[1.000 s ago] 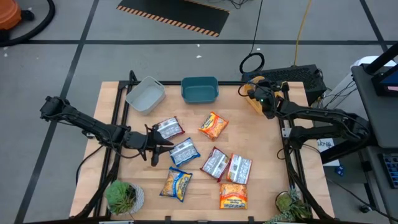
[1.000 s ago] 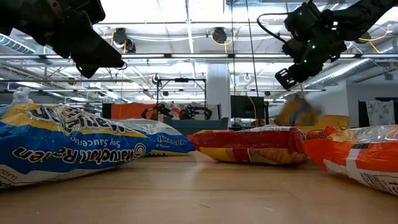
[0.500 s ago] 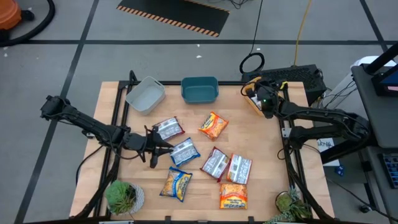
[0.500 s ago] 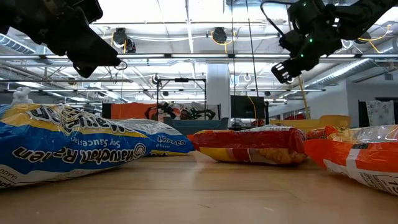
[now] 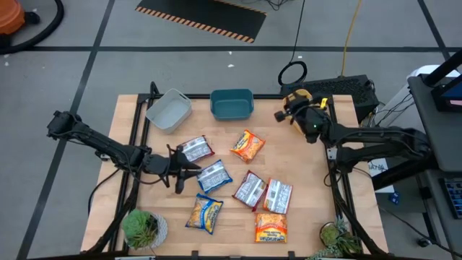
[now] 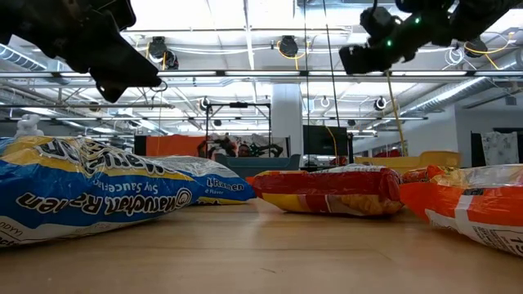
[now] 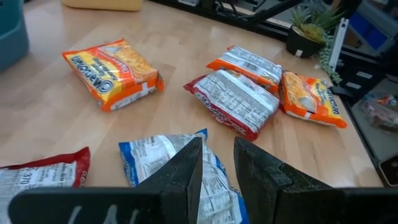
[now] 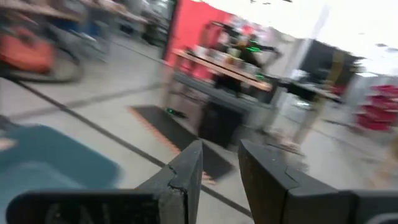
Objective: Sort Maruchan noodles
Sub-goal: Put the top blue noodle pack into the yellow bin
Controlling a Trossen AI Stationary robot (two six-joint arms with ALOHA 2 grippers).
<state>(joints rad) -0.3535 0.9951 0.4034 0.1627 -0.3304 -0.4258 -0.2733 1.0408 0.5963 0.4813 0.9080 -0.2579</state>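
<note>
Several Maruchan noodle packets lie flat on the wooden table: silver-red ones, orange ones, a blue-white one and a yellow-blue one. My left gripper hangs just above the blue-white packet's left end, its fingers a narrow gap apart with nothing between them. My right gripper is raised at the far right, pointing level toward the teal tub, narrowly open and holding nothing. My right arm partly covers the yellow tub.
A grey tub stands beside the teal tub at the table's far edge. Potted plants sit at the near left corner and the near right corner. A dark keyboard lies beyond the far right corner.
My right gripper has risen from over the yellow tub, gone toward the table's left and tipped from slanting down to level. The blurred yellow-blue packet that showed just under it a second ago is gone from view. My left gripper has kept still.
</note>
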